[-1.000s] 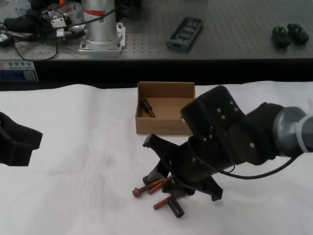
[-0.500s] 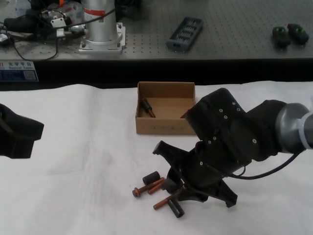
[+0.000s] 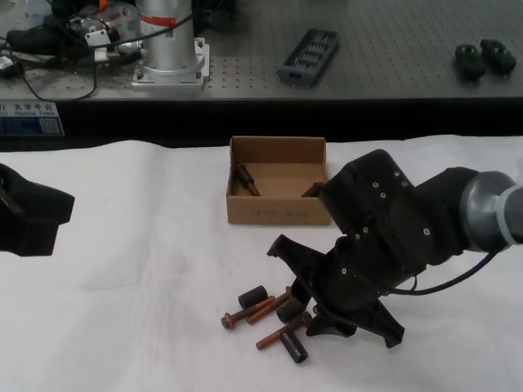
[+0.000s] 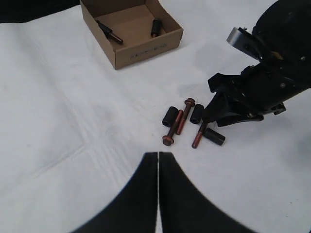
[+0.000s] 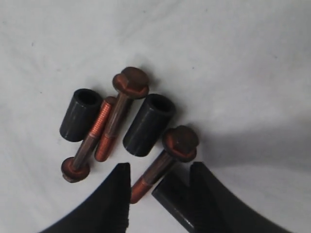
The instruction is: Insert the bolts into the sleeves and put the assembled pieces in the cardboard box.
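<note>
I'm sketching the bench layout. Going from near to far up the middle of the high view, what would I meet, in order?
Loose bolts and sleeves on the white cloth → cardboard box → dark slotted tray on the perforated bench.

High camera looks down; right wrist nearest; all share bolts.

White cloth, cardboard box standing on it, three loose bolts and three black sleeves clustered nearby
</note>
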{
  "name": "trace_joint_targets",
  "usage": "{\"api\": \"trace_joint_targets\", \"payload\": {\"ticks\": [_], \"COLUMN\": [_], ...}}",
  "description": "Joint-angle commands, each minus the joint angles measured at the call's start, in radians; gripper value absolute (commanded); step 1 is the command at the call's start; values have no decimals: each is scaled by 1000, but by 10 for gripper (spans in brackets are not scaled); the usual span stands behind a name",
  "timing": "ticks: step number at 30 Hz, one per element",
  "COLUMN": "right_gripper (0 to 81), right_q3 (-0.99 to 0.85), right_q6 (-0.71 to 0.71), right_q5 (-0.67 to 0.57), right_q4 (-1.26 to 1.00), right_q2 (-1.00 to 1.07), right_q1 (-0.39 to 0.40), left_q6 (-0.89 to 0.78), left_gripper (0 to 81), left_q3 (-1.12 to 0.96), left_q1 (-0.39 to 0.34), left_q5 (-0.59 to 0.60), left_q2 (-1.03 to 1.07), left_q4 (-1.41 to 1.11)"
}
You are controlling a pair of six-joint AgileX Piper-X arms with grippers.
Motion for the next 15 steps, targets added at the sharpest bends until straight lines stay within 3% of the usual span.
{"api": "trace_joint_targets", "payload": {"ticks": [1, 15], "right_gripper": [304, 304], "right_q3": [-9, -9], "right_q6": [1, 1], "right_q5": [-8, -33], "right_q4": [-8, -29], "right_q2": [6, 54], "right_q1": [-1, -1], "left_q6": [13, 13], "left_gripper": [6, 6], "left_q3": [-1, -1], "left_q1": [2, 2], "left_q5": [-5, -5], "left_q2": [-11, -11], "left_q4": [-8, -8]}}
